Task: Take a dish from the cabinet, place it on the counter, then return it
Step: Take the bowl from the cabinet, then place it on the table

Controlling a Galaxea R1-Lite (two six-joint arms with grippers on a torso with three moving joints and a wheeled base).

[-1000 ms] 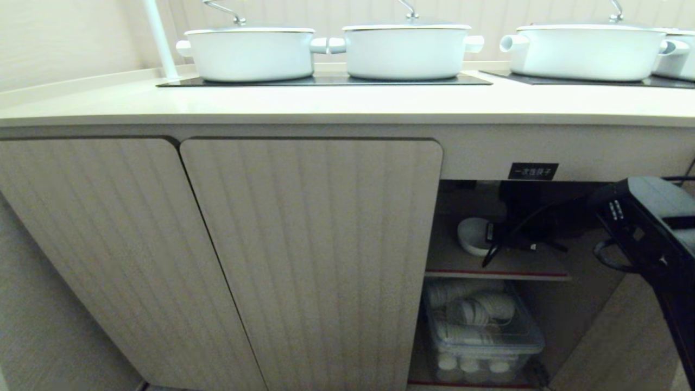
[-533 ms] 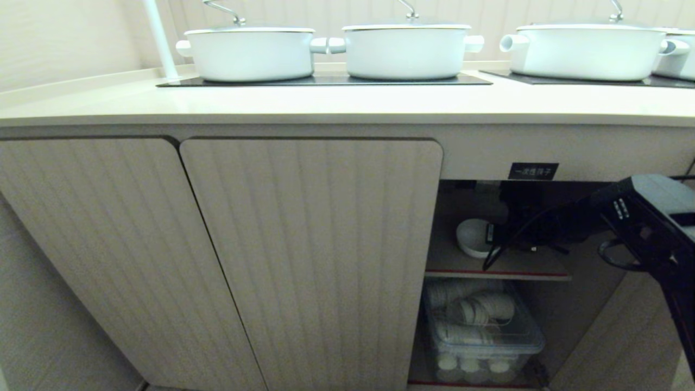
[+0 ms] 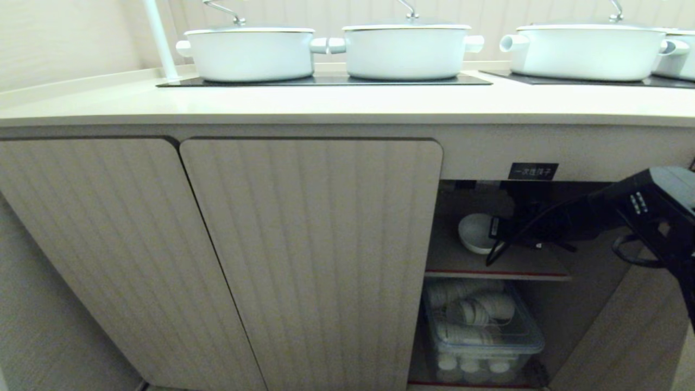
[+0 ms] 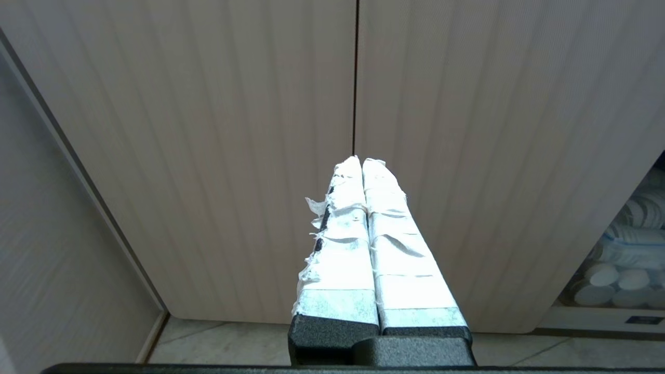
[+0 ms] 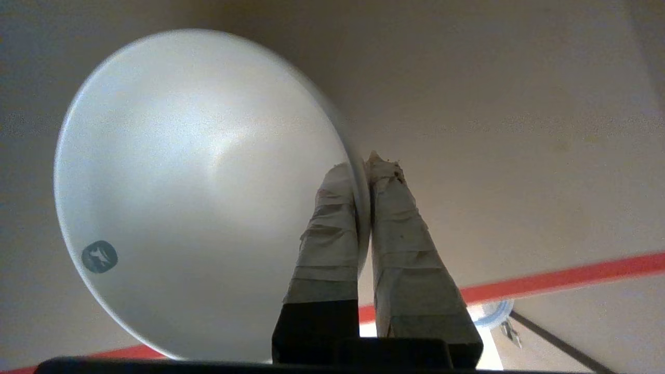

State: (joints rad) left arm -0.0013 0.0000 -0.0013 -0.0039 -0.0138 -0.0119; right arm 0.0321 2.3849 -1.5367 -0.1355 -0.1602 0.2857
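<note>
The small white round ceramic bowl (image 3: 475, 232) is pinched by its rim in the right gripper (image 5: 363, 166), tipped on its side so its hollow faces the wrist camera, inside the open compartment of the beige cabinet with vertically fluted, round-cornered doors (image 3: 309, 244). The 2 tape-wrapped fingers (image 5: 332, 218) stand narrow, 1 on the inner face of the bowl's wall and 1 on the outer, with only the thin rim between them. A small round grey-blue mark (image 5: 99, 256) sits on the bowl's inner surface, well away from the gripped edge.

The bowl hangs at the gripper's tip just above the cabinet's inner shelf with a red front edge (image 3: 497, 273); whether it touches the shelf cannot be told. Below the gripper, under that shelf, stands a clear plastic bin of white dishes (image 3: 483, 331). Above the gripper is a small black label with white lettering (image 3: 532, 171), and higher still the long cream-beige countertop (image 3: 347, 103) carrying large white lidded pots (image 3: 404, 51) on black glass panels (image 3: 326, 80).

The left gripper (image 4: 361, 162) is far from the bowl, facing the 2 closed fluted doors, its taped fingers pressed together with nothing between them.
</note>
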